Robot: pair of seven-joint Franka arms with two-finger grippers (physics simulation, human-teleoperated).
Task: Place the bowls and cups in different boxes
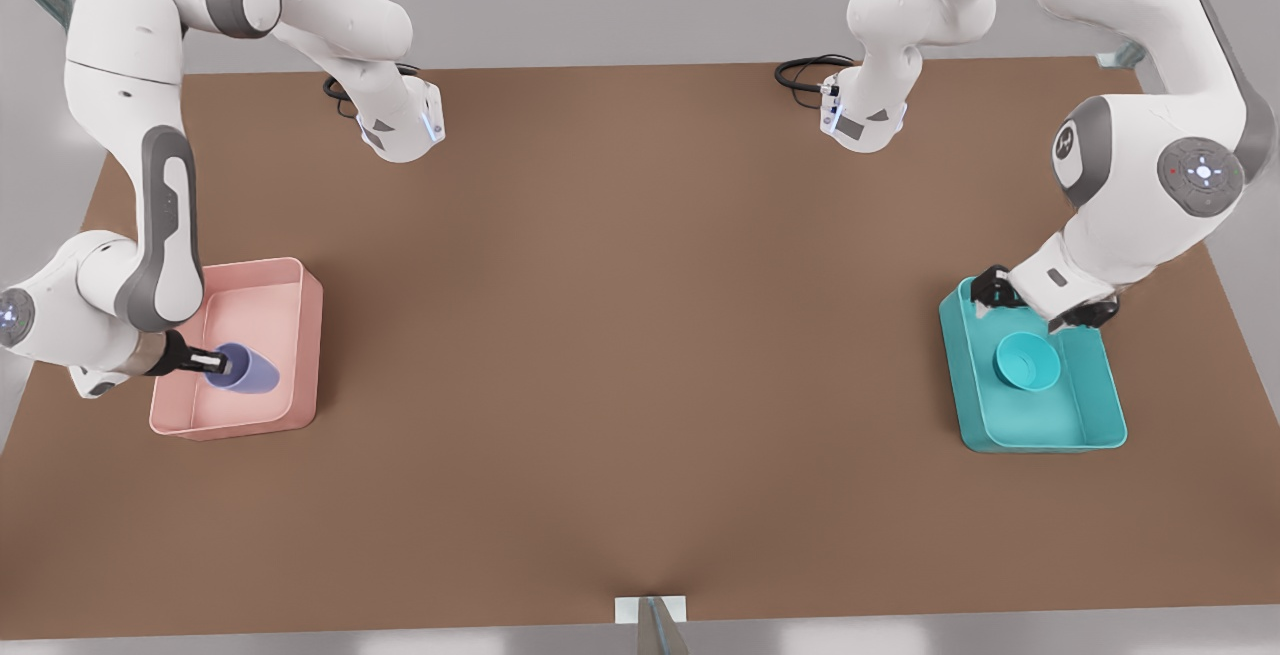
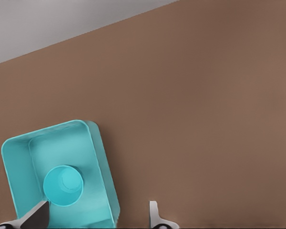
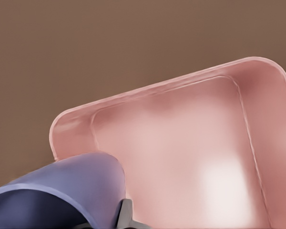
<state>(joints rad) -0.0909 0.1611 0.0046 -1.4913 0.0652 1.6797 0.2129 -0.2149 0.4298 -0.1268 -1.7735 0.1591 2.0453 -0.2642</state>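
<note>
Cup held over the pink tub, bowl resting in the teal tub.
The right gripper [image 1: 222, 365] clamps the lavender-blue tapered cup [image 1: 245, 369] above the shallow pale pink plastic tub [image 1: 300, 355] at the front view's left; the left gripper [image 1: 1040, 305], fingers spread wide, hangs over the far edge of the shallow teal plastic tub [image 1: 1100, 415] holding the small round teal bowl [image 1: 1027, 360] at the front view's right.

No readable text, label, brand name or number appears on anything in these views. The pink box [image 1: 305, 335], the teal box [image 1: 1090, 415], the cup [image 1: 245, 369] and the bowl [image 1: 1027, 360] are all plain and unmarked.

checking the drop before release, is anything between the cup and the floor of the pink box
Nothing visible. The right pincer holds the cup tilted over the pink box, whose floor below looks bare. The left pincer is open above the teal box.
</note>
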